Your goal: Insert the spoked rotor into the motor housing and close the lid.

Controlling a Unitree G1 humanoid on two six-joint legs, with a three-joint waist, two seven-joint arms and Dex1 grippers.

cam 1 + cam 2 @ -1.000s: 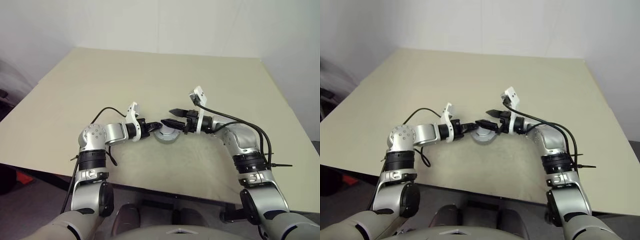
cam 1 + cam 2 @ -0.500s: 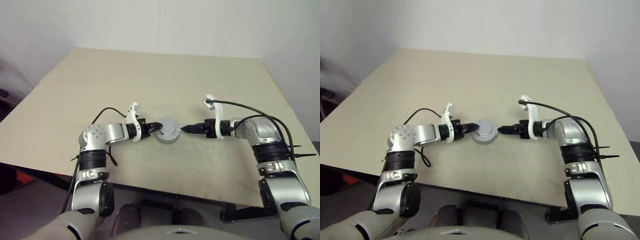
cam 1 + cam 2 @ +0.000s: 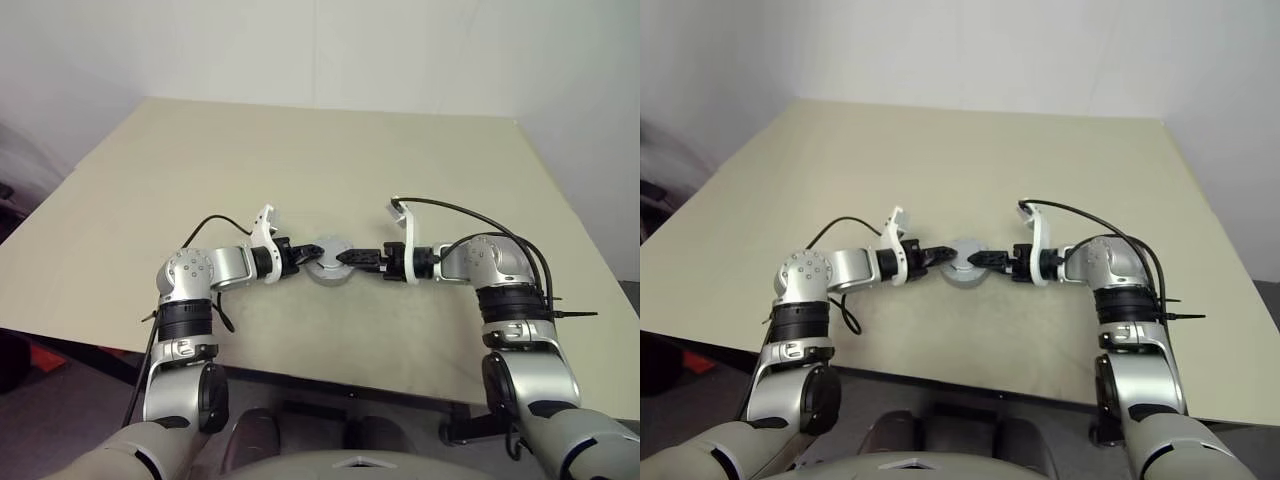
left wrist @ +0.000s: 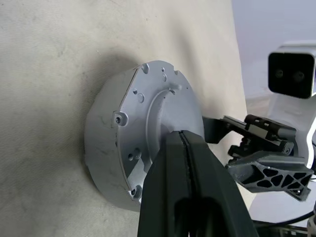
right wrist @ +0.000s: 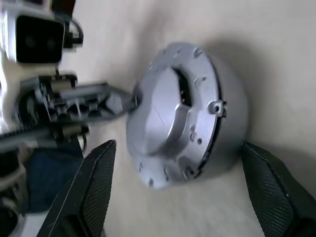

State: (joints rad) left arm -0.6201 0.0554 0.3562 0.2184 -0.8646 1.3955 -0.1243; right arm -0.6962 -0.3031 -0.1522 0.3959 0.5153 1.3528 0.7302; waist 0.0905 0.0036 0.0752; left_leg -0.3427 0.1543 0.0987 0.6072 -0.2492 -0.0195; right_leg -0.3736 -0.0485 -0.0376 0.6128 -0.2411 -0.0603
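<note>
Grey lid sits screw-holed face up on the motor housing, mid-table between the two arms, so the rotor looks already enclosed and the task is probably near done. Left gripper has its fingers pressed together, tip at the lid's left edge, while the right gripper comes in from the opposite side with its fingers spread wide, straddling the puck, the left one touching its top; both sit close. Beige table is bare around it and nothing blocks the way, so I'd guess the next move is a squeeze or press on the lid.
</note>
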